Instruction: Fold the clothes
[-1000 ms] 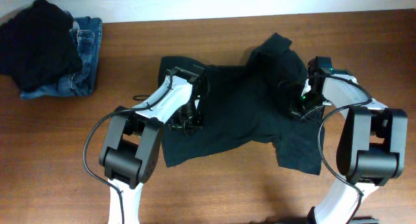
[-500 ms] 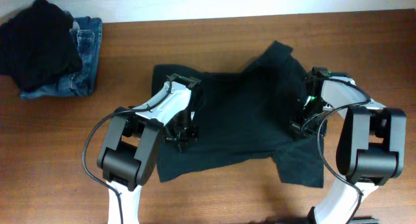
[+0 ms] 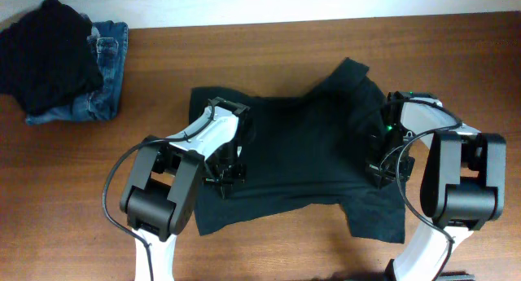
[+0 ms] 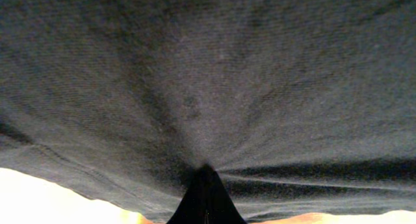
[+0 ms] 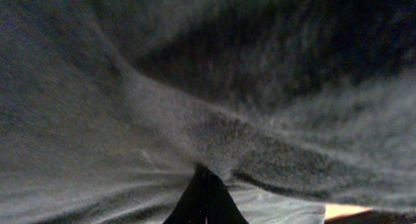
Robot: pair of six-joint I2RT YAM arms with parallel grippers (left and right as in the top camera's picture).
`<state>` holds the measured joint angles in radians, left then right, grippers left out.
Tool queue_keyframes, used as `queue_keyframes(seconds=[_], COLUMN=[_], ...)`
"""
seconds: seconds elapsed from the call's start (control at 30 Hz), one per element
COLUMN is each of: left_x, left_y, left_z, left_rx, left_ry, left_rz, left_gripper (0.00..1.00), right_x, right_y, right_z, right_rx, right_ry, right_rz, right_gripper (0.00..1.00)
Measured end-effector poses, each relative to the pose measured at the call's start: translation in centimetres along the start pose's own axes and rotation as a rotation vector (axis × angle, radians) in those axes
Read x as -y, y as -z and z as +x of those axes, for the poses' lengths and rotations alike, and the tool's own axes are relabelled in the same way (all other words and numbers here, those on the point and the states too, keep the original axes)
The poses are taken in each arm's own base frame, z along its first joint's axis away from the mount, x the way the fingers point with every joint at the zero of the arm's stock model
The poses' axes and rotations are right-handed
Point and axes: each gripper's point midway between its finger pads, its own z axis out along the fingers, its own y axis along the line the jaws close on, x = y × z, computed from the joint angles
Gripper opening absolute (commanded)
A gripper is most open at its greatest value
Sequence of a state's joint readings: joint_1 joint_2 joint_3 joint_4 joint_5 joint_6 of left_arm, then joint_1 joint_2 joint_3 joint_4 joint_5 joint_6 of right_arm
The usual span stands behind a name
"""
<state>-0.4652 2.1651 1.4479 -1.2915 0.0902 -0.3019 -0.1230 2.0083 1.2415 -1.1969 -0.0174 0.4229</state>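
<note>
The clothes, one very dark T-shirt (image 3: 301, 151), lie spread and rumpled across the middle of the table, a sleeve (image 3: 350, 73) pointing to the back. My left gripper (image 3: 225, 180) is shut on cloth at the shirt's left part. In the left wrist view the closed left gripper (image 4: 206, 170) pinches the fabric (image 4: 208, 81), and creases fan out from the pinch. My right gripper (image 3: 381, 172) is shut on cloth at the shirt's right part. The right wrist view shows the closed right gripper (image 5: 203, 170) biting a fold of the same fabric (image 5: 130, 107).
A heap of black cloth (image 3: 45, 49) lies on blue denim jeans (image 3: 110, 65) at the back left corner. Bare wooden table (image 3: 65, 191) runs along the front left and behind the shirt. The table's back edge meets a pale wall (image 3: 244, 4).
Both grippers have moved toward the table's front edge with the cloth held. The shirt has been dragged along with them and now lies flatter and wider.
</note>
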Motion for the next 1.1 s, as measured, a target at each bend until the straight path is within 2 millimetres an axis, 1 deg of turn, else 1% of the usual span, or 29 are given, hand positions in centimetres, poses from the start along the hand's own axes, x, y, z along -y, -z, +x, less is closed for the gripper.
queue_keyframes(seconds=[0.2, 0.3, 0.4, 0.5, 0.63, 0.7, 0.73, 0.8, 0.83, 0.9, 1.0, 1.1], left_x=[-0.1, -0.5, -1.2, -1.7, -1.4, -1.1, -1.0, -0.9, -0.9, -0.8, -0.4, 0.1], left_y=[0.2, 0.7, 2.0, 3.9, 7.3, 8.8, 9.4, 10.1, 10.2, 10.3, 10.9, 11.7], left_z=[-0.2, -1.0, -3.3, -5.4, -7.8, -8.6, -8.9, -9.3, -9.4, -9.6, -10.9, -12.4], left_rx=[0.007, 0.031, 0.103, 0.183, 0.302, 0.353, 0.371, 0.391, 0.398, 0.409, 0.465, 0.534], left_ry=[0.001, 0.009, 0.024, 0.035, 0.038, 0.038, 0.038, 0.038, 0.038, 0.037, 0.038, 0.037], left_rz=[-0.002, -0.018, -0.039, -0.055, -0.048, -0.04, -0.037, -0.032, -0.031, -0.026, -0.007, 0.016], left_gripper=[0.01, 0.01, 0.01, 0.02, 0.07, 0.12, 0.17, 0.27, 0.3, 0.32, 0.36, 0.41], right_x=[-0.3, -1.1, -1.7, -2.4, -4.1, -5.3, -5.8, -7.0, -7.5, -8.9, -10.9, -12.9], right_y=[0.2, 1.2, 3.1, 5.5, 9.2, 11.2, 12.1, 13.5, 14.1, 15.3, 17.1, 18.5], right_z=[-0.8, -2.1, -3.3, -4.4, -5.7, -6.5, -6.9, -7.7, -8.1, -9.0, -10.1, -10.5], right_rx=[0.031, 0.079, 0.134, 0.2, 0.284, 0.337, 0.362, 0.412, 0.432, 0.484, 0.558, 0.611], right_ry=[0.0, 0.001, 0.003, 0.007, 0.023, 0.035, 0.043, 0.061, 0.07, 0.094, 0.137, 0.169], right_rz=[-0.012, -0.042, -0.071, -0.109, -0.206, -0.272, -0.306, -0.369, -0.401, -0.469, -0.563, -0.62], right_gripper=[0.04, 0.04, 0.04, 0.04, 0.05, 0.1, 0.15, 0.23, 0.25, 0.28, 0.32, 0.46])
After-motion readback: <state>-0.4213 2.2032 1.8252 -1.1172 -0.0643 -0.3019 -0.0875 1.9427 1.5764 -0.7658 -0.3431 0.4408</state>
